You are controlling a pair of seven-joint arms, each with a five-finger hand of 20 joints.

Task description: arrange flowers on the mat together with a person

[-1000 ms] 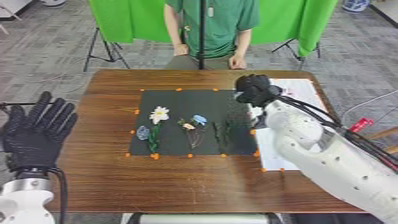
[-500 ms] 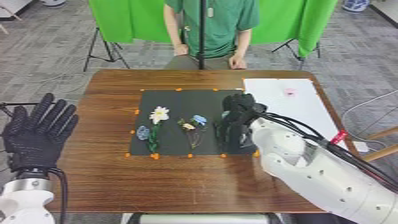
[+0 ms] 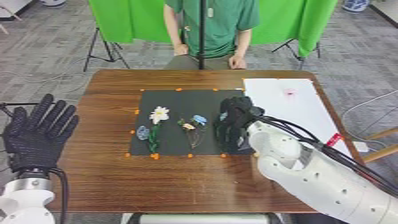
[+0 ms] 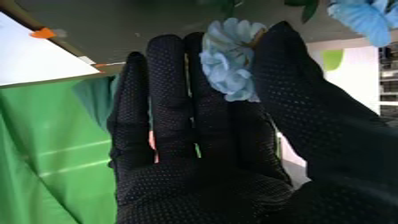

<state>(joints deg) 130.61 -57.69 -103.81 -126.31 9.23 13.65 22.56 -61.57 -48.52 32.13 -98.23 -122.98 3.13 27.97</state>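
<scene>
Touching both my thumb and my fingers, a light-blue flower (image 4: pixel 229 62) sat between them in my right hand (image 3: pixel 235 117), which was about half closed on its petals; in the right wrist view the fingers of that hand (image 4: pixel 200 185) were nearly straight. I had it over the right part of the black mat (image 3: pixel 187 99). Just left of it on the mat lay a small blue bloom (image 3: pixel 199 119), with a pale peach bloom (image 3: pixel 188 126) near it and thin stems reaching toward me. Farther left were a white flower (image 3: pixel 160 115) with a green stem (image 3: pixel 153 140) and, beside that, a blue-grey bloom (image 3: pixel 142 132). Orange marks dotted the mat's border. To the mat's right, a white sheet (image 3: pixel 280 107) lay on the brown desk (image 3: pixel 160 182), with a small pink patch (image 3: pixel 290 92) toward its far end. Beside the desk's left edge, I had my left hand (image 3: pixel 35 142) wide, its fingers straight and slightly spread.
</scene>
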